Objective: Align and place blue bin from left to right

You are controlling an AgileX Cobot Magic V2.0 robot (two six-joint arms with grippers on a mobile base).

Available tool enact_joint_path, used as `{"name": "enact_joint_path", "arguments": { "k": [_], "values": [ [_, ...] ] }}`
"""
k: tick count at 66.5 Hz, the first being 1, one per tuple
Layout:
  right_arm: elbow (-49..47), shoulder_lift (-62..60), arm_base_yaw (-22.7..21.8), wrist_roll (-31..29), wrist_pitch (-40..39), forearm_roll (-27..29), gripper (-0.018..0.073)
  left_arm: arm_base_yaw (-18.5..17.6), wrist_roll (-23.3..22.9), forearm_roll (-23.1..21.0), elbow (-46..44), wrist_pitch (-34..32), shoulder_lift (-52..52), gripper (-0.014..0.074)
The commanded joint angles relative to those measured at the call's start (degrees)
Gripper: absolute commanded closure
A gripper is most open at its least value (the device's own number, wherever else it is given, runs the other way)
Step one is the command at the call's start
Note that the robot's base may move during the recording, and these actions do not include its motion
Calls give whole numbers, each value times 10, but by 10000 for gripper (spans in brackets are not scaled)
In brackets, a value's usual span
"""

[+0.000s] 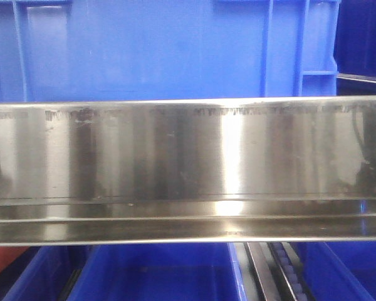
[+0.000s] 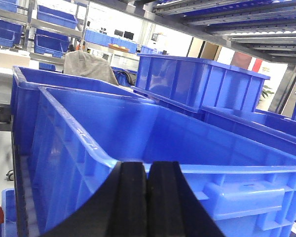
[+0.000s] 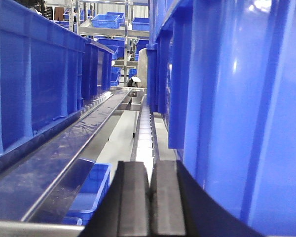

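The left end effector (image 2: 147, 197) has its black pads pressed together on nothing, just short of the blue bin (image 2: 138, 143) and its near rim. The right end effector (image 3: 150, 197) is likewise closed and empty, with that bin's glossy wall rising close beside it along the steel shelf rail (image 3: 64, 163).

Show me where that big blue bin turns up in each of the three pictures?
Front view: the blue bin fills the top, its ribbed wall behind the steel shelf rail.
Left wrist view: it fills the middle, open top showing, its rim just beyond the left gripper.
Right wrist view: probably the glossy wall on the right, beside the right gripper.
Shared landmark: the bin's raised vertical ribs.
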Motion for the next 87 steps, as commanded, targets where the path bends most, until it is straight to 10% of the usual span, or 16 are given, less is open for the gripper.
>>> {"name": "enact_joint_path", "arguments": {
  "k": [1,23,35,53,67,87],
  "values": [
    [0,-4,1,-1,-11,2,645,-3,-1,3,0,-13,-3,707],
    [0,-4,1,-1,-11,2,645,-3,0,4,0,-13,-3,707],
    [0,-4,1,-1,-11,2,645,20,1,97,1,1,-22,707],
    [0,-4,1,-1,-11,2,645,134,301,-142,64,44,-120,707],
    [0,-4,1,-1,-11,2,645,214,304,-156,153,44,-211,707],
    [0,-4,1,-1,-11,2,645,221,303,-156,254,36,-276,707]
  ]
}}
